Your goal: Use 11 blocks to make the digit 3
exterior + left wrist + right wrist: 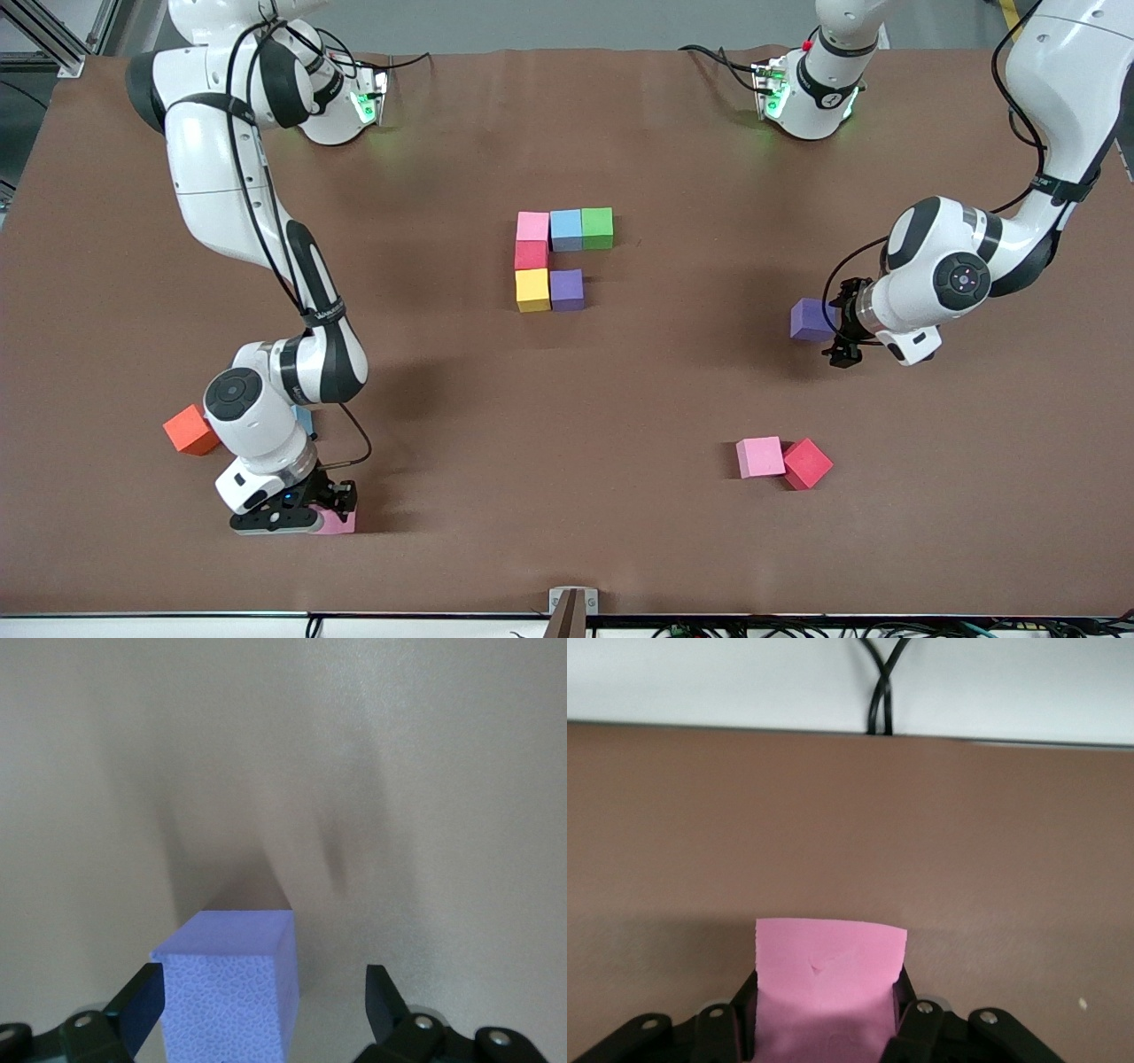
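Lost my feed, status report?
Right gripper shut on pink cube. Left gripper open around purple cube. Figure six cubes. Nothing blocking.

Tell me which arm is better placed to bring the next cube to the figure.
Right: its claw is shut on a pink cube. The left claw is open around a purple cube.

Twelve foam cubes show on the surface: three pink [532, 225] [760, 457] [341, 522]; two red [531, 255] [807, 463]; two purple [567, 289] [811, 320]; two light blue [566, 229] [304, 416], one mostly hidden by an arm; one green [597, 227]; one yellow [532, 290]; one orange [190, 430]. Two arms stand at the surface, each with one pincer.
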Controlling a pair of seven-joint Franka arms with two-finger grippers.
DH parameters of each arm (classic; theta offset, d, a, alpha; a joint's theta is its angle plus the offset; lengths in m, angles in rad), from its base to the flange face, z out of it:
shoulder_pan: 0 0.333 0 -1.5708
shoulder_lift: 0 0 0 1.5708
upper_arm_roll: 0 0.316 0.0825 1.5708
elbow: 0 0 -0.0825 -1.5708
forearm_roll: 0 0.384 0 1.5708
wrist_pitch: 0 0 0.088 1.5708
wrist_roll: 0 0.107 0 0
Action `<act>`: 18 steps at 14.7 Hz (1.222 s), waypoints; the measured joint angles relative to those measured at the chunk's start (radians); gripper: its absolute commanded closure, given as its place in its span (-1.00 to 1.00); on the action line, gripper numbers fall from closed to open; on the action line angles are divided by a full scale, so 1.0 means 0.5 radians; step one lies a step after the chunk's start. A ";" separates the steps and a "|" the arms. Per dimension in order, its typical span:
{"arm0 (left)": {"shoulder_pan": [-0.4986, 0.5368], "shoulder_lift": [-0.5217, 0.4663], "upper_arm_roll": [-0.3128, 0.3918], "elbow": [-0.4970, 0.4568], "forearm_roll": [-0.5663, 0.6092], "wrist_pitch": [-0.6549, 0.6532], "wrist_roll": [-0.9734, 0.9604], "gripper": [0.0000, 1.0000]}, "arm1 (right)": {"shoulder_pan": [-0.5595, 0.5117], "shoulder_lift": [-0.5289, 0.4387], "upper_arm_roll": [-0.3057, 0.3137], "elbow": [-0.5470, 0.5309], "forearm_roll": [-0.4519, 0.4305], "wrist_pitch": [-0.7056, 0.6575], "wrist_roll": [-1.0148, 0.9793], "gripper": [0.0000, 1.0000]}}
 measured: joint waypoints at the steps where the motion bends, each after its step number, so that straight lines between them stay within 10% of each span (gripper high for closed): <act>1: 0.000 -0.020 -0.004 -0.019 0.000 0.000 -0.001 -0.99 | 0.023 -0.043 0.003 0.014 0.006 -0.133 0.000 0.77; 9: 0.000 -0.023 -0.006 -0.129 0.001 0.070 -0.001 -0.93 | 0.341 -0.195 0.015 0.011 0.179 -0.619 0.141 0.73; 16: 0.000 0.092 0.008 -0.140 0.127 0.138 -0.023 0.32 | 0.688 -0.271 0.019 0.005 0.180 -0.970 0.730 0.74; 18: -0.017 0.092 -0.004 -0.114 0.129 0.138 -0.138 0.39 | 0.806 -0.368 0.017 -0.086 0.179 -0.957 0.800 0.76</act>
